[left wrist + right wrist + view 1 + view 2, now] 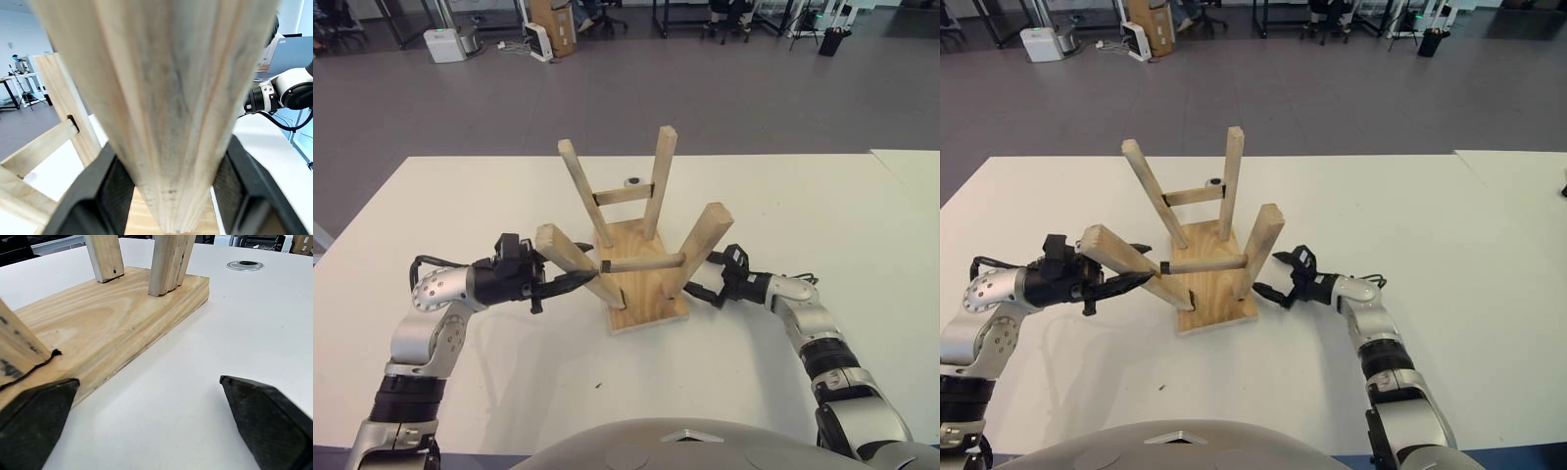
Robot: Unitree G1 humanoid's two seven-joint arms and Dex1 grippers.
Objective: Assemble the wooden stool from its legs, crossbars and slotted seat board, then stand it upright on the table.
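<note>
At the middle of the worktop (783,215) the stool (651,196) rests upside down on its seat board (651,308), four legs splayed upward. The near-left leg (563,253) leans out toward ten o'clock, and my left gripper (585,279) is clamped on it from the nine o'clock side, a finger on either face. My right gripper (705,276) sits at three o'clock of the board, just beside the near-right leg (700,245), jaws spread wide, holding nothing. I judge the next grab turns on that leg's long axis, slanting up toward one o'clock; the right arm is nearer it.
</note>
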